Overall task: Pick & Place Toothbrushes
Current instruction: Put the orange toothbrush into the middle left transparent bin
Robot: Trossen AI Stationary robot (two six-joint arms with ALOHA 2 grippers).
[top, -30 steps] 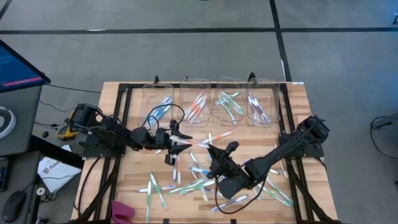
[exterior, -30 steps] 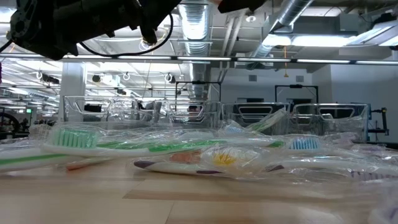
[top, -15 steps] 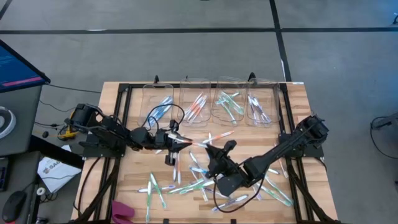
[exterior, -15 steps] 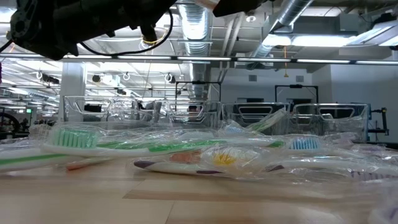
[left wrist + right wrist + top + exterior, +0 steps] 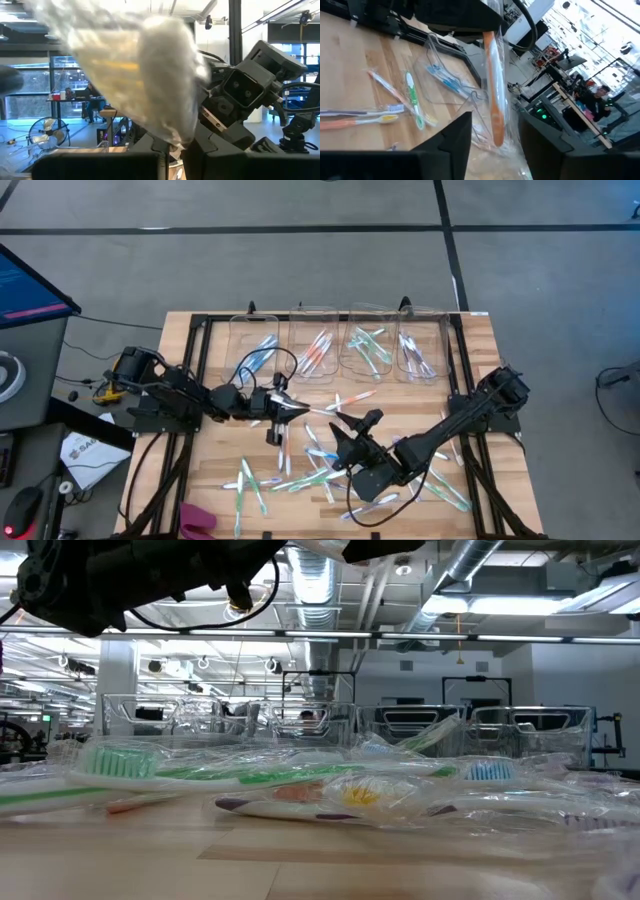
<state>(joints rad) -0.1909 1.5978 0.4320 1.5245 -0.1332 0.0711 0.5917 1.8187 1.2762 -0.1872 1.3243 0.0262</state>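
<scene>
**Wrapped brush handed between arms over the desk**

The wooden desk (image 5: 480, 340) carries four clear bins (image 5: 340, 345) along its far edge, each already holding a few brushes, sorted by colour as far as can be told. Many more toothbrushes (image 5: 300, 475) lie scattered over the near half of the desk, each sealed in a clear wrapper.

Both arms meet above the desk's middle. The left end effector (image 5: 298, 412) is pinched shut on one orange brush (image 5: 492, 85) in its wrapper, held clear of the desk. The right end effector (image 5: 337, 430) stands just beside it with its fingers (image 5: 451, 137) parted around the same brush, no grip being shown; in the right wrist view the brush hangs between them. In the left wrist view the wrapped brush head is seen, blurred, above the closed fingers.

A handover from right to left is judged to be in progress, with most of the sorting not yet done.

The brush is judged to be very light and stiff along its handle, but the film around it is loose, slick and crinkly. A grip on film alone may let the brush swing or slide out. Hold is best taken across the handle's middle, through the wrapper, so that the hard plastic is felt and not the slack ends.
</scene>
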